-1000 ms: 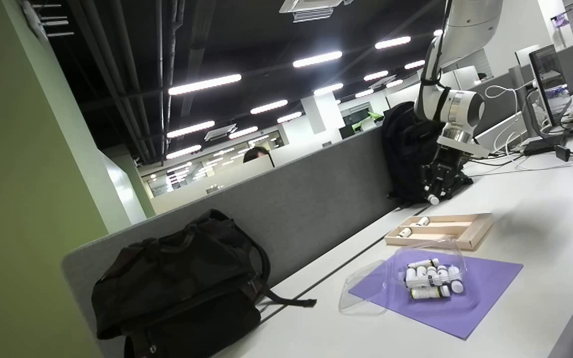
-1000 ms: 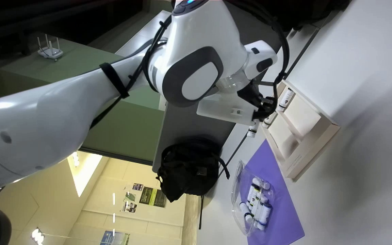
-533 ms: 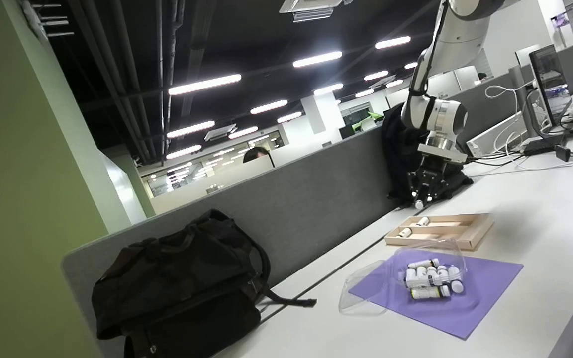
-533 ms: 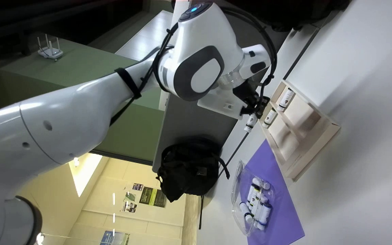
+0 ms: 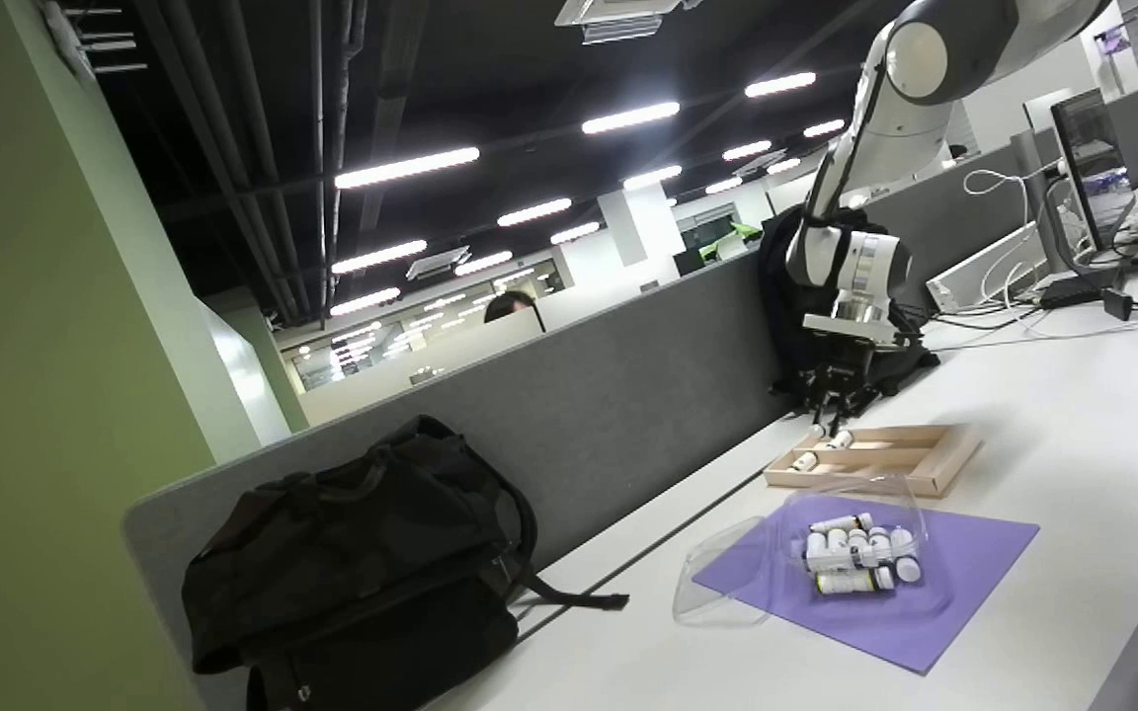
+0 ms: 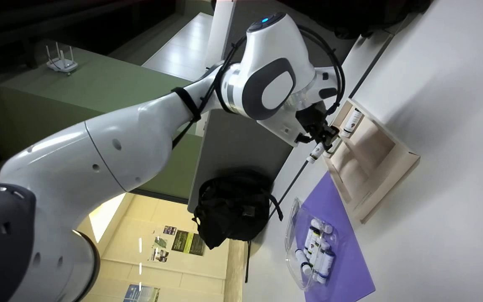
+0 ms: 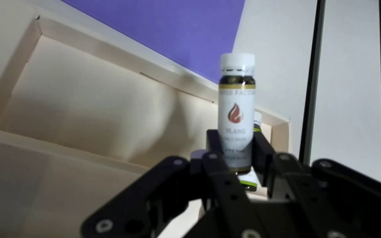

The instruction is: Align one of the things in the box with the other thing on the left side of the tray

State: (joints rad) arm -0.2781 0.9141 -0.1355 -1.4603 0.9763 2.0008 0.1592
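Note:
My gripper (image 7: 236,145) is shut on a small white-labelled bottle (image 7: 236,112) with a white cap. The held bottle also shows in both exterior views (image 5: 818,432) (image 6: 316,153). The gripper (image 6: 324,144) holds it above the end of the light-tan tray (image 6: 386,184) where two bottles lie. One lying bottle (image 6: 352,121) is in one long compartment. The other, a green-banded bottle (image 7: 249,185), lies in the compartment alongside, partly hidden behind the held bottle in the wrist view. The clear plastic box (image 5: 936,588) holds several similar bottles (image 5: 853,581).
The box stands open on a flat purple sheet (image 5: 989,553) beside the tray, its clear lid (image 5: 722,583) lying to one side. A grey partition (image 5: 648,385) runs along the desk's back. Dark backpacks (image 5: 362,563) stand against it. A monitor (image 5: 1093,168) and cables are farther along.
My gripper has moved down toward the tray with the held bottle, and shifted left in an exterior view. It now partly covers the green-banded bottle. The lying bottles and the box have not moved.

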